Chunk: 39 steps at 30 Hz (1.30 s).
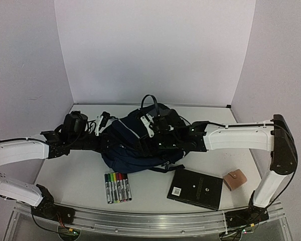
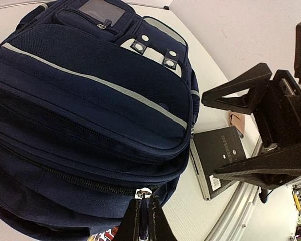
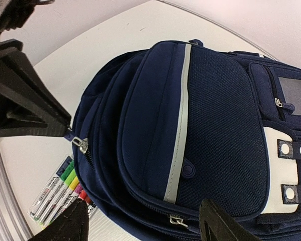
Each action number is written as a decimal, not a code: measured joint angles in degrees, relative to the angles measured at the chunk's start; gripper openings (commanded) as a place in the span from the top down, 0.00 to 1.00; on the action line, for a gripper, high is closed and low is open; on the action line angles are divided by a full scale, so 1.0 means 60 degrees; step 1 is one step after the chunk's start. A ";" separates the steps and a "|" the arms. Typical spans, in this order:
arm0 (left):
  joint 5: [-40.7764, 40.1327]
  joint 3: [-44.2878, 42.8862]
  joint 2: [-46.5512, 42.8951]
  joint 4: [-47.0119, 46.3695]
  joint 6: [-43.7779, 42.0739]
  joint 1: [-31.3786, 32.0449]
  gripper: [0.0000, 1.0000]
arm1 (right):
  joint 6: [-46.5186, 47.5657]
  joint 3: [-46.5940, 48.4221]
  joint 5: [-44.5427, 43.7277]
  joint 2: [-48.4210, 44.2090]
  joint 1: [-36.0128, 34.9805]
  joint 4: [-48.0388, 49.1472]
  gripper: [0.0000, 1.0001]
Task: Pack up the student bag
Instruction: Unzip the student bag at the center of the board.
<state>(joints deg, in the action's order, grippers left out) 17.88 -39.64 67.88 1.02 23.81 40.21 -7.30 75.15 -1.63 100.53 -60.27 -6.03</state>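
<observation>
Left gripper (image 2: 143, 206): looks pinched on the zipper pull (image 2: 143, 193).
Right gripper (image 3: 143, 208): fingers wide apart, over the student bag (image 3: 210, 110).

No text is legible; the black book (image 1: 200, 190) carries an unreadable barcode sticker (image 1: 176, 191).

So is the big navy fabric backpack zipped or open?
Shut: every zipper line visible on the navy fabric backpack runs closed; left gripper pinches one zipper pull.
</observation>
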 measured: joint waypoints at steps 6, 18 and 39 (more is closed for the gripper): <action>0.0022 0.0000 -0.0004 -0.0003 0.0052 0.0000 1.00 | 0.0698 0.0358 -0.0567 0.0616 -0.0100 -0.0012 0.15; 0.0060 0.0000 -0.0007 0.0000 0.0084 0.0000 1.00 | 0.1686 0.0983 -0.0985 0.1239 -0.0196 -0.0006 0.11; -0.0199 -0.0091 -0.0013 -0.0007 0.0119 -0.0020 1.00 | 0.2002 0.1516 -0.3404 0.1899 -0.0828 0.0399 0.49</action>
<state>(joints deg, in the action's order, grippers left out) 16.69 -40.18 67.80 0.97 24.52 40.08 4.71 84.25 -22.05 111.92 -65.24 -3.64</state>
